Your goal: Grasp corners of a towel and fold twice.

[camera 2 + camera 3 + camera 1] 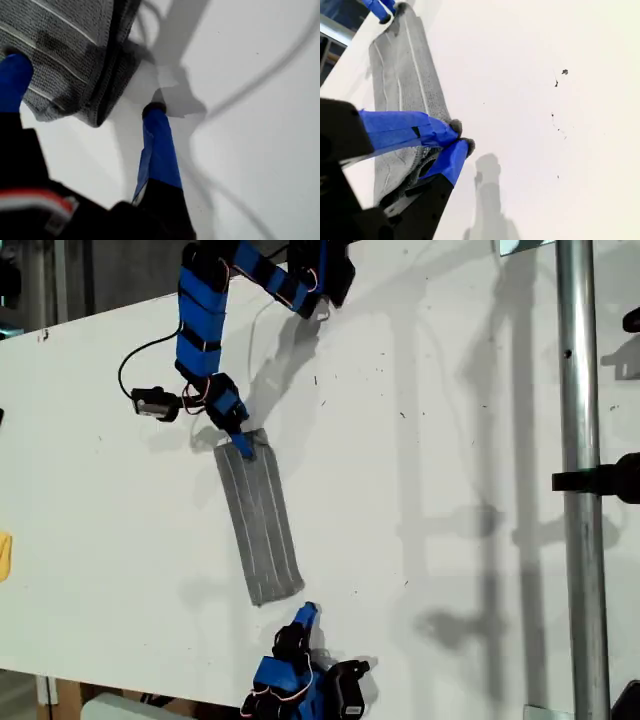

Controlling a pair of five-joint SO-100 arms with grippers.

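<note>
Lying folded lengthwise, towel (260,525), table (450,440)

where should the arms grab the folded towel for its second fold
Grip the towel at its short ends, where the corners are stacked. It lies as a long narrow strip between the arms, so each gripper comes in along its length. My first gripper is open at the far end; my second gripper is shut near the other.

White table (450,440), metal pole (577,440) at the exterior view's right.
</note>
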